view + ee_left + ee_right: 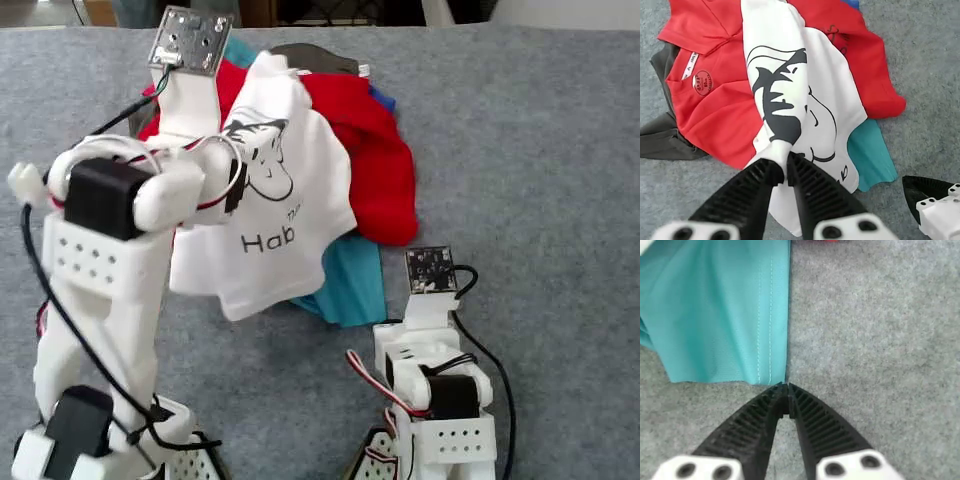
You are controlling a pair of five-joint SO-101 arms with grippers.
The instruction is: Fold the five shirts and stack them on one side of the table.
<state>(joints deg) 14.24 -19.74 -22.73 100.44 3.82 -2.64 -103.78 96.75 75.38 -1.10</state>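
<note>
A heap of shirts lies at the table's far middle. On top is a white shirt [285, 215] [810, 115] with a black drawing, and my left gripper [786, 162] is shut on a bunched fold of it, holding it up over the pile. Under it lie a red shirt [375, 170] [715, 115], a teal shirt [352, 285] [872, 152] [715, 315], a dark grey shirt [315, 58] [662, 135] and a sliver of a blue shirt [383, 98]. My right gripper [788, 387] is shut, its tips low over the cloth right at the teal shirt's hem corner.
Grey felt covers the table [530, 150], with open room to the right of the heap and along the front. The left arm's white body [110, 250] stands over the left side. The right arm's base [440, 400] sits at the front edge.
</note>
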